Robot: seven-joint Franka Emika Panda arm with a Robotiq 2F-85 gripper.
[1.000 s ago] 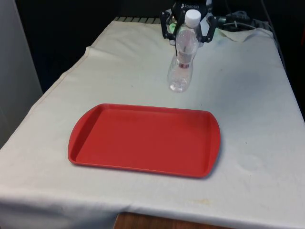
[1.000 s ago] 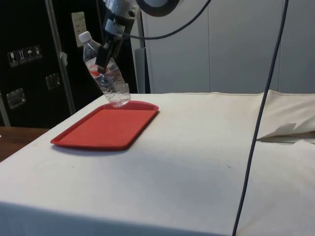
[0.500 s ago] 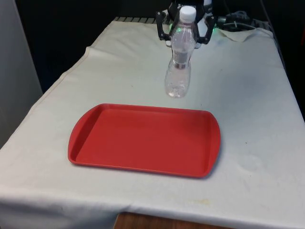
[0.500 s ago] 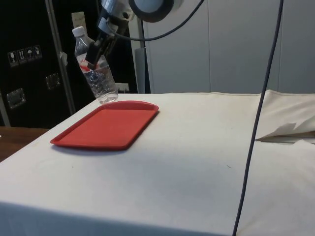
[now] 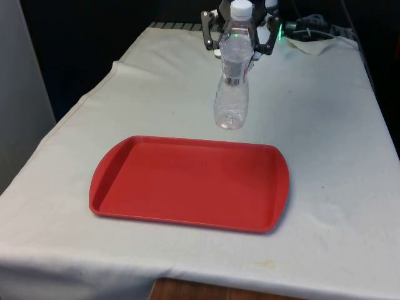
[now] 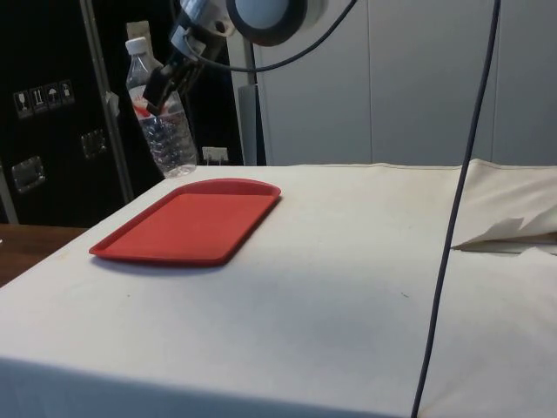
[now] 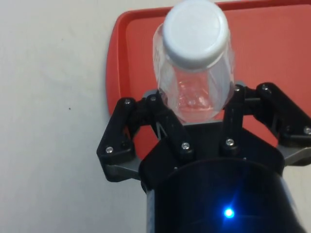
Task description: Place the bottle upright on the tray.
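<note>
A clear plastic bottle (image 5: 232,81) with a white cap hangs almost upright in the air, held by its upper body. My gripper (image 5: 238,39) is shut on the bottle; the side view shows the gripper (image 6: 165,83) clamping the bottle (image 6: 165,131) just below the neck. The bottle's base floats above the inside of the red tray (image 5: 187,187), which lies flat in the middle of the table. In the wrist view the bottle's cap (image 7: 196,33) points at the camera between the fingers (image 7: 160,121), with the tray (image 7: 272,53) beneath.
White cloth (image 5: 325,156) covers the table around the tray. A crumpled fold of cloth (image 6: 505,231) lies near the robot's end, and a dark cable (image 6: 452,209) hangs across the side view.
The bottle has risen and tipped from a slant to nearly upright. It has moved farther out over the tray, away from the robot's end.
</note>
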